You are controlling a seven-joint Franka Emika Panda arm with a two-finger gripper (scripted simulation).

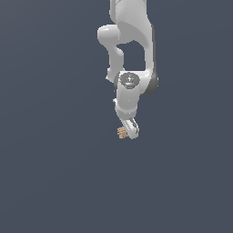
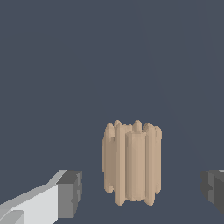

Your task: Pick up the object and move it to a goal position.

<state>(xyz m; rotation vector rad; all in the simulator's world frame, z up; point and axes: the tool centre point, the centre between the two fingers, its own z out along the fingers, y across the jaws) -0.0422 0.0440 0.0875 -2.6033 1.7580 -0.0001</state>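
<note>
Fingers point(image 2: 70, 194) spread wide, gripping nothing; ridged tan object point(image 2: 132, 168) sat between pads, ridges crosswise to closing line, untouched.

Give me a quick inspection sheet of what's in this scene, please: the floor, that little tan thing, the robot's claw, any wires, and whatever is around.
Surface: plain dark grey-blue ground, no marks seen.
Job's things: one small tan ridged piece, lying on its side, seemingly on the ground.
Clutter: nothing seen.
Grippers: the tool is open; its dark pads stand on either side of the piece with gaps, not touching it. In the exterior view the piece sits right by the tool's tip.
Cables: nothing seen.
Surroundings: only the white arm; no goal marker seen.
</note>
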